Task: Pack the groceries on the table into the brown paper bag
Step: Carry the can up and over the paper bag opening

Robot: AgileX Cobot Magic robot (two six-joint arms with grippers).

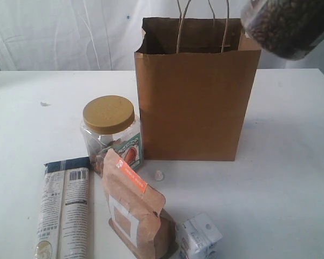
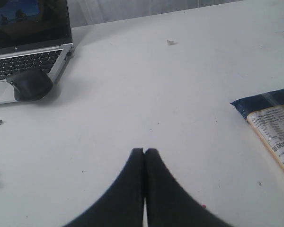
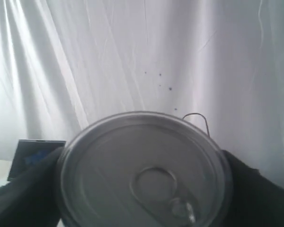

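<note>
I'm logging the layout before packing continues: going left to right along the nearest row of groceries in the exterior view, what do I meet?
long printed packet → brown pouch → small white carton

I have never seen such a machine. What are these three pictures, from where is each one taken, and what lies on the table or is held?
This is a robot with two arms, each ending in a two-fingered gripper. The exterior view, from a camera off the arms, shows the white table with a brown paper bag, a yellow-lidded clear jar, a long printed packet, a brown pouch and a small white carton. At upper right a dark tin is in the air by the bag's top. The left wrist view looks along the left gripper, which is shut and holds nothing; a laptop and a mouse lie beyond. The right wrist view shows the right gripper shut on that tin, seen from its ring-pull lid.
</note>
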